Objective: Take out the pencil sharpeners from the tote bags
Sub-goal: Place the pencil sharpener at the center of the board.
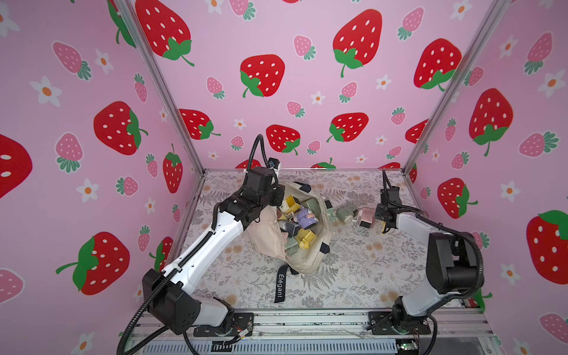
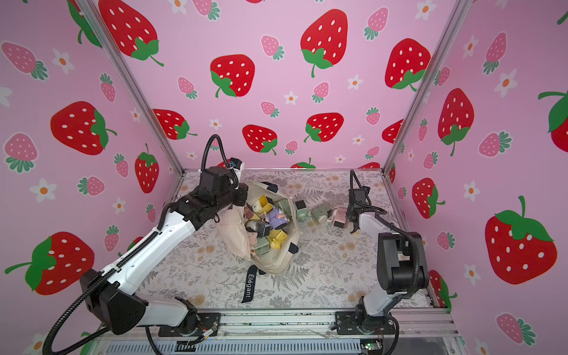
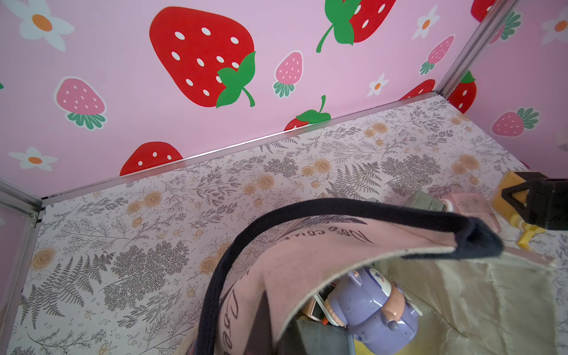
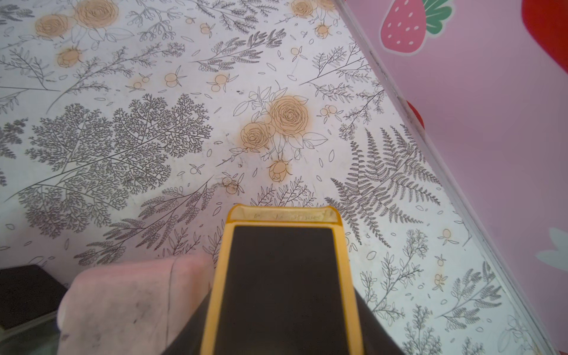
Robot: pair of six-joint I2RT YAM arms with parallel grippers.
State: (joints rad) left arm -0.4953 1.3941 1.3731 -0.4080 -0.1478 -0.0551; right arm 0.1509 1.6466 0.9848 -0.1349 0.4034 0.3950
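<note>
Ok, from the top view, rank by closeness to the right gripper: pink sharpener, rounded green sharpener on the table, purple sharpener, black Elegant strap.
1. Pink sharpener, right beside the right gripper.
2. Rounded green sharpener, on the table beside it.
3. Purple sharpener, inside the tote bag.
4. Black strap, toward the table's front.

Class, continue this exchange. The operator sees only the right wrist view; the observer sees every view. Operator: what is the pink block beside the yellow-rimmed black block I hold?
Observer: A pink boxy plastic pencil sharpener, lying on the table beside your right gripper.
Operator: Anything beside it?
Observer: A sage green plastic sharpener lies right next to it.
Operator: And the bag?
Observer: The left gripper holds up one rim of the cream canvas tote bag.
</note>
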